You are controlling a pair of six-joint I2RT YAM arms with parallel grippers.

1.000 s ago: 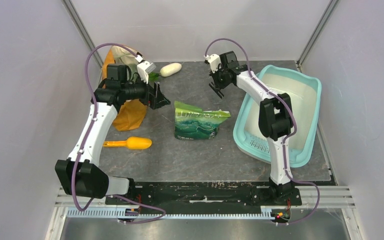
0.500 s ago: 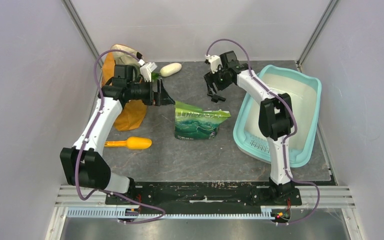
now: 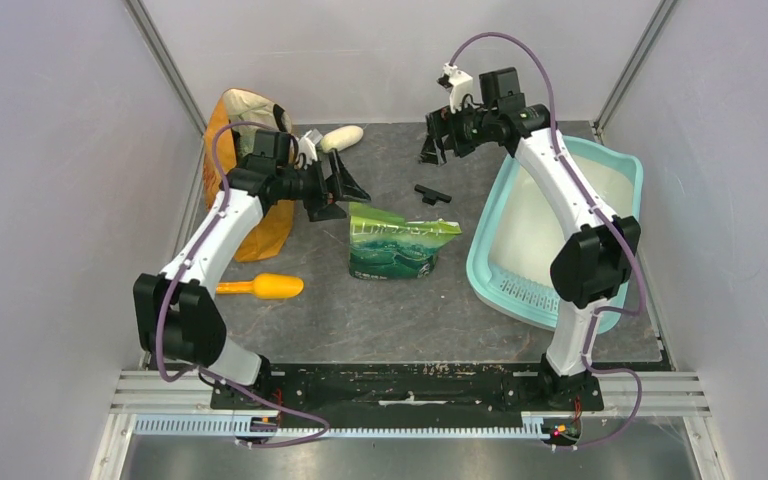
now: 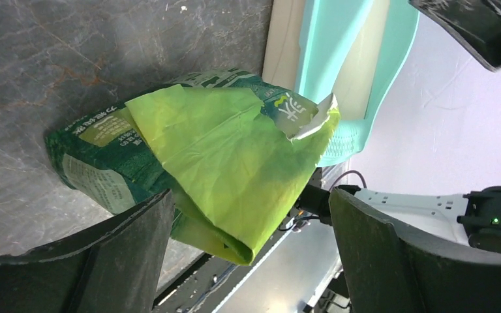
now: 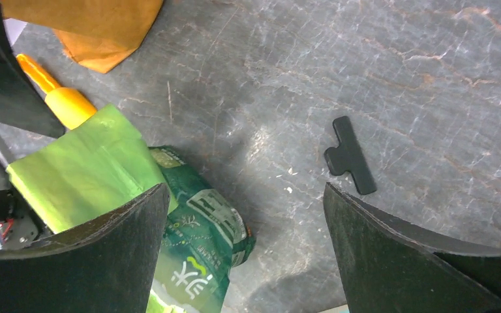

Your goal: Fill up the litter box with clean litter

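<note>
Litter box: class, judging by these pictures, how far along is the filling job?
Done: a black clip lies loose on the table, off the green bag. In hand: nothing; the left gripper and right gripper are both open and empty, the left one at the bag. Left: everything else; the litter box is bare inside.

Plastic, film and cloth on a matt, stone-look table (image 5: pixel 430 78).
Its dark grey surface is veined and scuffed. The green bag (image 3: pixel 400 250) is glossy, creased printed film; the litter box (image 3: pixel 637 200) smooth, softly shiny turquoise plastic; the orange-tan bag (image 3: pixel 260 228) matt cloth; the scoop (image 3: pixel 275 287) smooth orange plastic; the clip (image 5: pixel 350 155) matt black.
</note>
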